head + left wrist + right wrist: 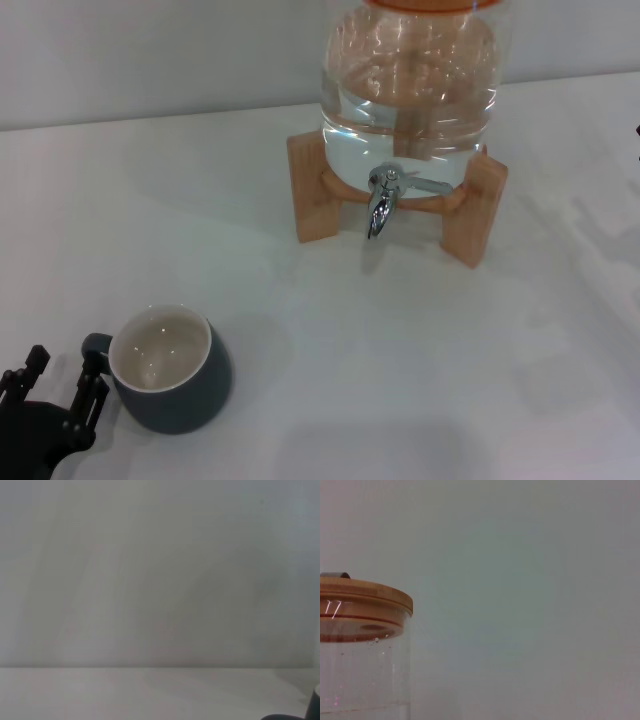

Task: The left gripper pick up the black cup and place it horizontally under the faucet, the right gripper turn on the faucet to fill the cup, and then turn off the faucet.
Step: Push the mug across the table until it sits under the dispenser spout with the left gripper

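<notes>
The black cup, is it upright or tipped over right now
Upright. The black cup stands on the table, its cream inside facing up, near the left pincer.

My left tool (58,392) looks matt black. The black cup (172,372) is glazed ceramic, dark outside, glossy cream inside. The faucet (383,197) is shiny chrome on a clear jar (410,85) with a smooth wooden lid (362,607), held by a bare wood stand (318,190) on a matt white surface (420,350).
</notes>
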Motion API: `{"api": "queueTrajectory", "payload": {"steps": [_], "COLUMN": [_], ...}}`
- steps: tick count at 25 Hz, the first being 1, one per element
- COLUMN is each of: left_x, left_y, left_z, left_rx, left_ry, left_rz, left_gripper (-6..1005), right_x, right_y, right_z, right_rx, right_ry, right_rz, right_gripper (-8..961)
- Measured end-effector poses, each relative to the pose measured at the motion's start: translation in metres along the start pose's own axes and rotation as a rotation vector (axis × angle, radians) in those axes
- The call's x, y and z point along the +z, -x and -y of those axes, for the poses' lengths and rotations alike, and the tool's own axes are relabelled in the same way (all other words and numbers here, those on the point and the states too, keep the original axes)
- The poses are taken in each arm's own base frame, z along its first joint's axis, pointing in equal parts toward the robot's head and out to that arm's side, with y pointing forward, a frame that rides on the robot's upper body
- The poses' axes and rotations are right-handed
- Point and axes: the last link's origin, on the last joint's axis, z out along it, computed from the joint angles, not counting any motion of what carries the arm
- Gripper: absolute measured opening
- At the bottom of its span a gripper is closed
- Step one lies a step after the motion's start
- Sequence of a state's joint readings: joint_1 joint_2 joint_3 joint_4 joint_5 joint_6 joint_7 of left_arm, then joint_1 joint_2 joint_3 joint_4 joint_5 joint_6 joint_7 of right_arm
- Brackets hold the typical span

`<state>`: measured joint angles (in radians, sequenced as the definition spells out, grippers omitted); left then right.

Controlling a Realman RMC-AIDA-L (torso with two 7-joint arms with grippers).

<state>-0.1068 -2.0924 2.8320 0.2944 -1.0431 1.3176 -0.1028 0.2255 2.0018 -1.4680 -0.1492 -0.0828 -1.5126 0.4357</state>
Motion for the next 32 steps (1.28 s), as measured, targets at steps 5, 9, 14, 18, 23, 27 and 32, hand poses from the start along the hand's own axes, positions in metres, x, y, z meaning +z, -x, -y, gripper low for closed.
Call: {"api": "queueTrajectory", "payload": {"steps": [5, 9, 14, 18, 23, 27, 32], "left_x": [0.0019, 0.0027, 0.0042, 0.0042, 0.0061, 0.0069, 0.0083], "left_y": [-0.0008, -0.0007, -0.0003, -0.0002, -0.0007, -0.0001, -0.0002], "left_z": [0.0003, 0.0007, 0.0011, 0.0010, 0.0016, 0.0031, 0.0033], "left_rx": [0.002, 0.004, 0.005, 0.005, -0.003, -0.005, -0.004], "left_ry": [0.002, 0.004, 0.004, 0.005, 0.010, 0.012, 0.013], "left_rz": [-0.003, 0.000, 0.006, 0.007, 0.007, 0.013, 0.015], "left_gripper": [597, 597, 597, 595, 590, 586, 581], "right_x": [-0.0001, -0.0006, -0.0007, -0.0011, -0.0011, -0.0010, -0.0005], "right_y": [0.0004, 0.0014, 0.0014, 0.0012, 0.0012, 0.0006, 0.0001], "right_z": [-0.0002, -0.0007, -0.0007, -0.0007, -0.0007, -0.0023, -0.0024], "right_rx": [0.002, 0.002, 0.002, 0.002, 0.002, 0.003, 0.002], "right_ry": [0.001, 0.005, 0.005, 0.004, 0.005, 0.014, 0.014], "right_rz": [0.003, 0.010, 0.010, 0.009, 0.009, 0.005, 0.002], "right_gripper": [871, 871, 871, 871, 871, 871, 871]}}
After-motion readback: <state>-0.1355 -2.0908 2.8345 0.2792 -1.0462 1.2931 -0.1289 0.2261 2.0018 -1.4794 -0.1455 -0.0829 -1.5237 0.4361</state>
